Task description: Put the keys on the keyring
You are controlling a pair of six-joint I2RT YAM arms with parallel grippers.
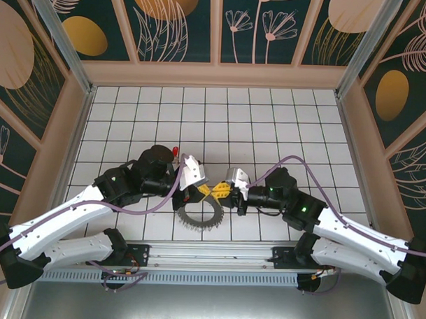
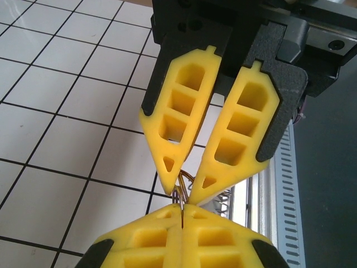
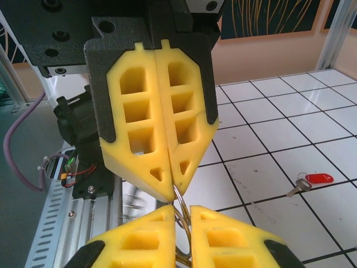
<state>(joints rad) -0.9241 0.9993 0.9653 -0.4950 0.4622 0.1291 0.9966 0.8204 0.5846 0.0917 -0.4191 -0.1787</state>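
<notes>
The two tools meet tip to tip above the tiled counter (image 1: 270, 126), and the wrist views show why: a thin wire loop (image 2: 181, 188) runs between them. The left tool (image 1: 205, 191) has its fingers pressed flat together with the wire coming out of their seam, so it serves as the anchor. The right tool (image 1: 221, 191), facing it, has its fingers at a narrow slot with the same wire caught in it, a second pinch just beside the first. Holding one loop at two neighbouring spots looks like a way to steady it, or to pry its turns apart for threading.

The keyring (image 1: 195, 225), grey and toothed, sits right under both tools' tips on their near side. The loop seems to rise from it, though I cannot tell where they join. The key (image 3: 310, 182), red-headed, lies flat on the counter, untouched. It is well apart from the right tool and off beside the left tool's wrist. With both tools occupied, one of them would have to let go to fetch it.
</notes>
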